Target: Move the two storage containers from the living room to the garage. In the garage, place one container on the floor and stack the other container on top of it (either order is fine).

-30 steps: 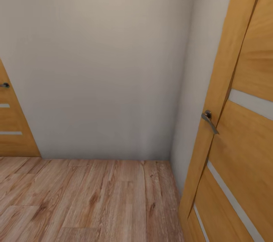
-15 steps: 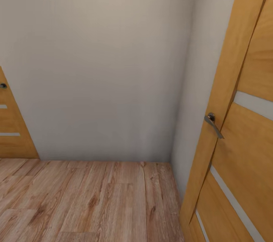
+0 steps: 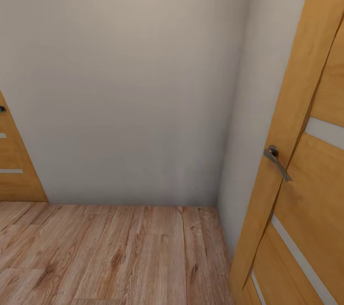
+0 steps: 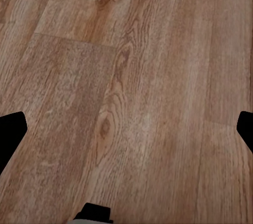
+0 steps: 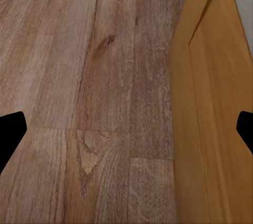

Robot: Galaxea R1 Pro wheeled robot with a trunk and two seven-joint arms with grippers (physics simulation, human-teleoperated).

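The two storage containers are out of view. My left gripper (image 4: 126,132) hangs open over light wood planks (image 4: 132,66); its black fingertips (image 4: 10,134) stand far apart with nothing between them. My right gripper (image 5: 126,132) is also open and empty, above the same kind of planks (image 5: 79,76), close beside an orange-brown wooden door (image 5: 211,108).
Ahead, a beige wall (image 3: 124,80) meets a side wall in a corner. A wooden door (image 3: 306,190) with a metal lever handle (image 3: 276,160) stands close at the right. Another door's edge (image 3: 12,171) is at the far left. Wood-plank floor (image 3: 110,257) runs up to the wall.
The whole head view has shifted: the right door and its handle slid right and down, the left door slipped further off the left edge. The camera moved; nothing in the room did.
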